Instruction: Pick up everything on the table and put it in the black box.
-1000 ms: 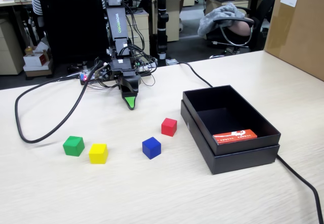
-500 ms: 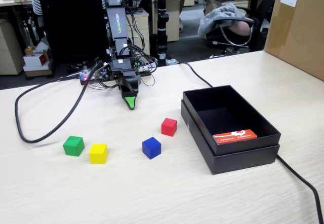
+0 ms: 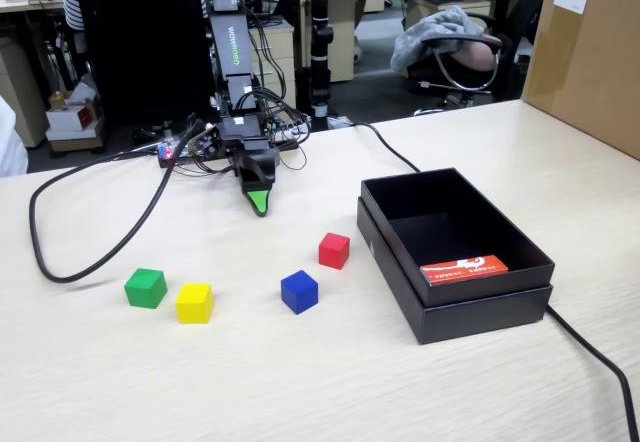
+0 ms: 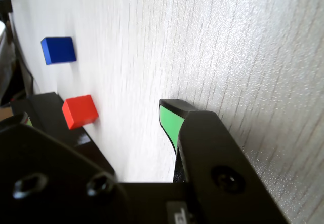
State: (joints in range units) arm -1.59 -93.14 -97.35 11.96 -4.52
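On the table (image 3: pixel 330 382) the green cube (image 3: pixel 146 288) and the yellow cube (image 3: pixel 194 302) sit side by side at the left. The blue cube (image 3: pixel 299 291) and the red cube (image 3: pixel 334 250) lie nearer the middle. To the right stands the black box (image 3: pixel 480 312), with no cube inside. My gripper (image 3: pixel 260 194) points down at the table behind the cubes, open and holding nothing. The wrist view shows its green-padded finger (image 4: pixel 171 123), the gripper (image 4: pixel 101 126) gap over bare table, the red cube (image 4: pixel 80 111), the blue cube (image 4: pixel 58 49) and a corner of the black box (image 4: pixel 48 113).
A flat orange-red card (image 3: pixel 463 268) lies in the box. A thick black cable (image 3: pixel 70 267) loops across the table's left side, and another (image 3: pixel 590 352) runs past the box on the right. A big brown carton (image 3: pixel 590 57) stands at the far right.
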